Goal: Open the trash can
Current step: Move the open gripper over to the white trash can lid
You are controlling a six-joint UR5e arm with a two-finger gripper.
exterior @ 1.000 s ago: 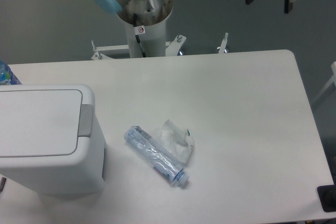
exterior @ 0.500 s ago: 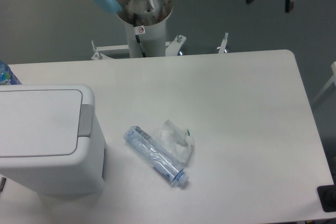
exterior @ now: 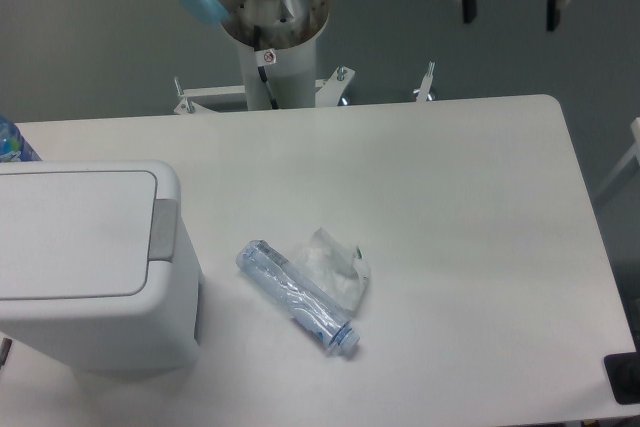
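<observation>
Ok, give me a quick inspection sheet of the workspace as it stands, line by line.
Surface: white table, bare on the right half.
Job's things: trash can at the left edge, lid shut flat, grey tab untouched.
Clutter: crushed bottle lying mid-table, beside a crumpled wrapper; part of a blue bottle behind the can.
Grippers: gripper open, empty, up beyond the far right corner, well away from the can.
Cables: a black one at the arm base behind the table.
Surroundings: arm base behind the table; grey floor; dark object at the right edge.
</observation>
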